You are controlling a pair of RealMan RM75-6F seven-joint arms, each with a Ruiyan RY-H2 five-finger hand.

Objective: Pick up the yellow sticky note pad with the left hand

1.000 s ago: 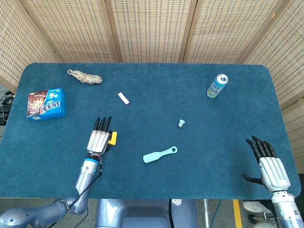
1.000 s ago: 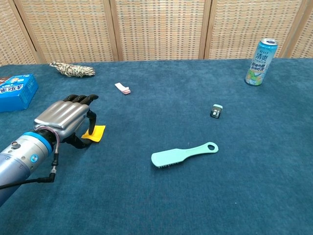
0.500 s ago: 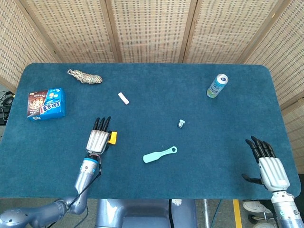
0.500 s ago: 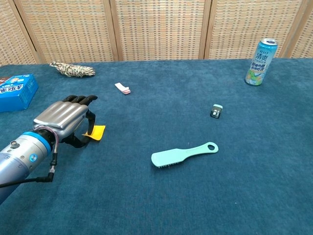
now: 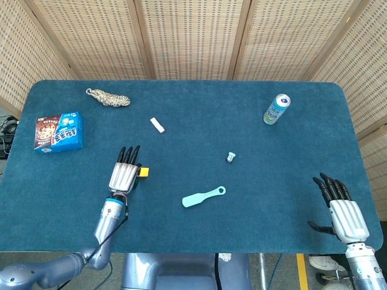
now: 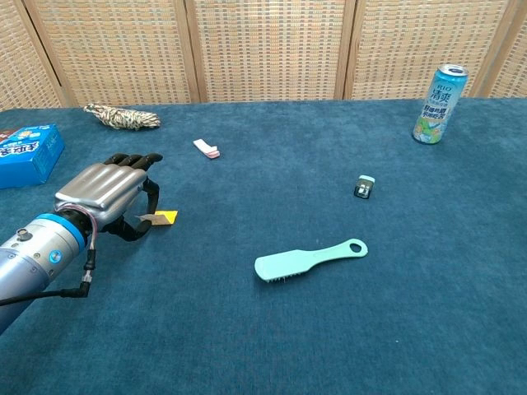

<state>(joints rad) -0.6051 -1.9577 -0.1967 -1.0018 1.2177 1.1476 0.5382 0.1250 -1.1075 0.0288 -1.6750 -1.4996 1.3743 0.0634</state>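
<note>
Left hand, silver back w/ black fingers, sits lower left of centre in head view. It grips the yellow square sticky note pad, pad tilted, one edge pinched under the thumb side, most of it hidden by the hand; yellow corner shows just right of the hand in head view too. Right hand at lower right corner, fingers spread, holding nothing, hovering near the edge of the dark blue felt-covered table.

Mint green plastic brush lies centre frame. Blue-green drink can stands upright, upper right. Blue snack box at left.
</note>
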